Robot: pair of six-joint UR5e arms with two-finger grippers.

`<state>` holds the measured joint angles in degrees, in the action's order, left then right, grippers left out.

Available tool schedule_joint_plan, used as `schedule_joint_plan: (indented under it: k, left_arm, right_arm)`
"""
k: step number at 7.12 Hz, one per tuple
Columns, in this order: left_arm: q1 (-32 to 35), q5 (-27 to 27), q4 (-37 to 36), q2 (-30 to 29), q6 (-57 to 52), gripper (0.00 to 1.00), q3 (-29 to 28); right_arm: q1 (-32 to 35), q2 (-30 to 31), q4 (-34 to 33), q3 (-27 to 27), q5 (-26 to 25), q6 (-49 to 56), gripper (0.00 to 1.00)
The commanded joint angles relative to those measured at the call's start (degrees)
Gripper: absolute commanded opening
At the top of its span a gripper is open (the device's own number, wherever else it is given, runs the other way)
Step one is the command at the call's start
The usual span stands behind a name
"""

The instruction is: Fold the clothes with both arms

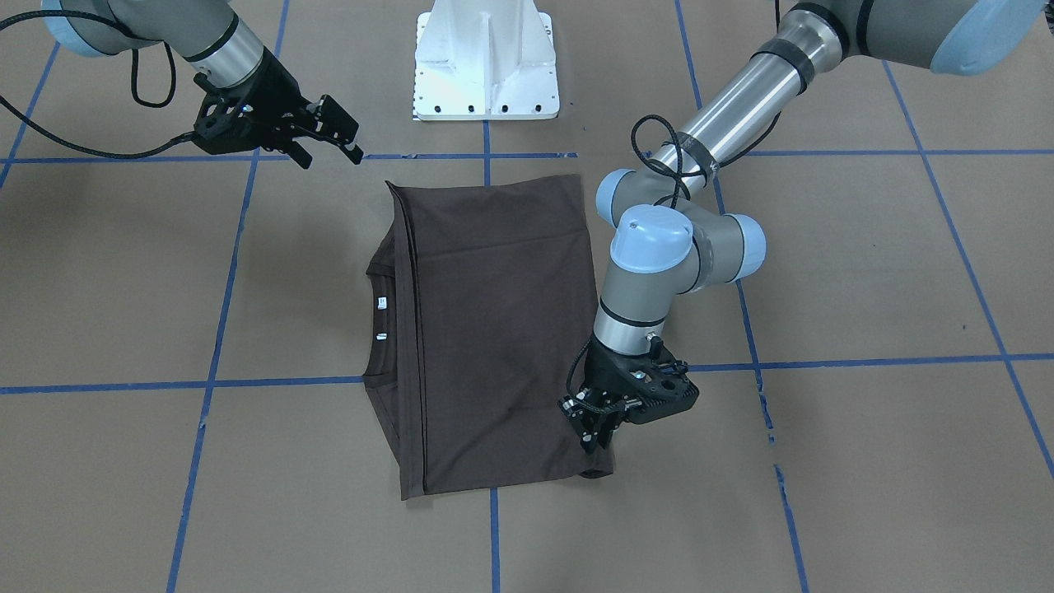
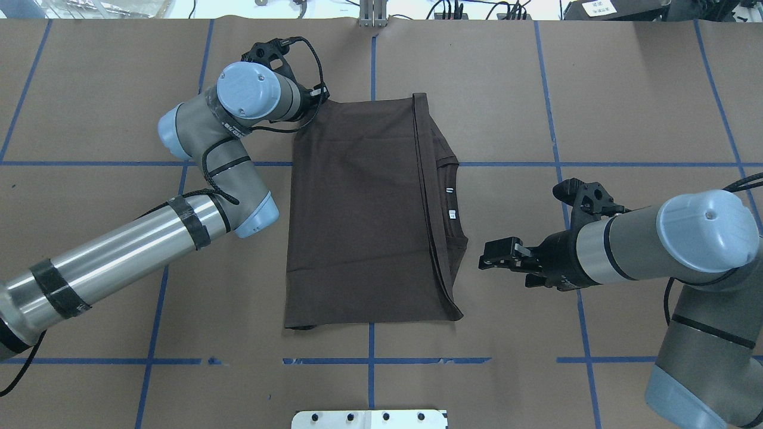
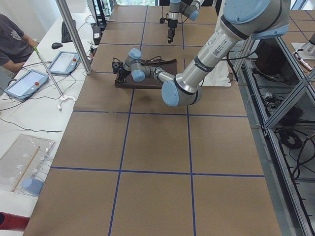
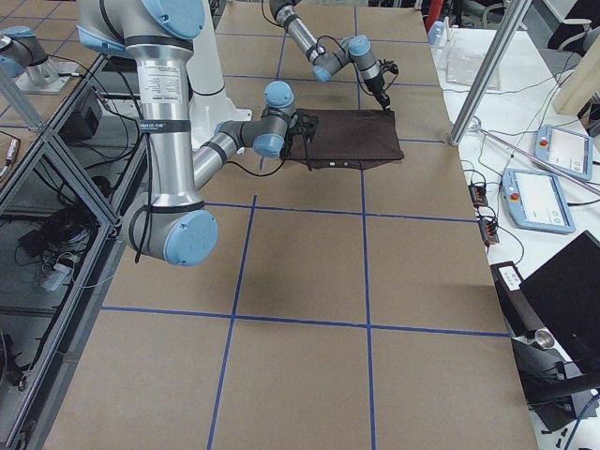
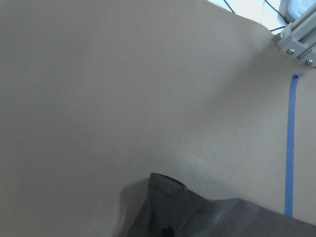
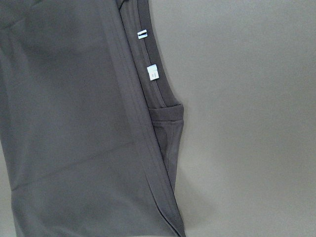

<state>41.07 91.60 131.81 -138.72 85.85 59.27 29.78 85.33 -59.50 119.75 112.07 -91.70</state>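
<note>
The dark brown T-shirt [image 1: 502, 329] lies folded flat on the middle of the table [image 1: 865, 272], its collar [image 1: 380, 325] toward the right gripper [image 1: 329, 155], which hovers nearby with jaws apart and empty, while the left gripper [image 1: 594, 430] sits on its far corner, though whether its jaws are closed or opening I can't tell.

The tabletop [image 2: 626, 89] is covered in brown paper marked into squares with blue tape [image 2: 371, 361]. A white pedestal [image 1: 486, 66] is bolted at its edge. Along the far side runs a white bench with two tablets [image 3: 64, 63] [image 3: 24, 83], a keyboard [image 3: 66, 32] and a mouse [image 3: 57, 45]. A person [image 3: 12, 44] sits there. A metal post [image 3: 74, 34] rises beside the near tablet.
</note>
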Motion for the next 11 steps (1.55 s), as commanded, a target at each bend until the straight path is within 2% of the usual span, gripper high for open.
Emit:
schedule_joint_plan:
  k: [1, 2, 3, 4, 5, 6, 7, 8, 10, 11]
  left_arm:
    - [1.2, -2.0, 0.3, -0.1, -0.2, 1.00, -0.5]
    - [3.0, -1.4, 0.3, -0.1, -0.4, 1.00, -0.2]
    - [4.3, 2.1, -0.2, 0.4, -2.0, 1.00, 1.3]
    - [5.8, 9.7, -0.8, 2.3, -3.6, 1.00, 4.4]
    - [6.2, 14.1, -0.8, 8.3, -4.4, 1.00, 11.8]
    - [6.2, 14.5, -1.5, 13.2, -4.8, 1.00, 19.6]
    - [6.2, 16.3, -4.0, 14.7, -4.8, 1.00, 23.3]
    - [6.2, 16.3, -5.0, 14.8, -4.8, 1.00, 24.6]
    - [6.2, 16.6, -5.0, 15.1, -4.8, 1.00, 24.8]
    - [6.2, 16.6, -5.0, 15.1, -4.8, 1.00, 24.8]
  right_arm:
    - [-0.2, -0.2, 0.0, -0.5, -0.5, 0.0, 1.00]
    - [-0.3, -0.3, -0.2, -0.9, -0.8, 0.0, 1.00]
    - [-0.5, -1.3, -0.6, -2.2, -1.1, 0.1, 1.00]
    - [-0.6, -2.3, -0.9, -3.7, -1.2, 0.2, 1.00]
    - [-2.1, -3.9, -2.0, -6.2, -2.7, 1.1, 1.00]
    - [-4.6, -7.2, -9.7, -6.2, -6.5, 4.9, 1.00]
    - [-6.6, -14.2, -21.7, -6.6, -8.4, 6.8, 1.00]
    - [-8.3, -19.9, -30.0, -8.7, -10.8, 11.2, 1.00]
    - [-9.1, -23.3, -30.8, -15.6, -11.4, 15.4, 1.00]
    - [-9.0, -22.8, -31.1, -15.7, -11.0, 16.7, 1.00]
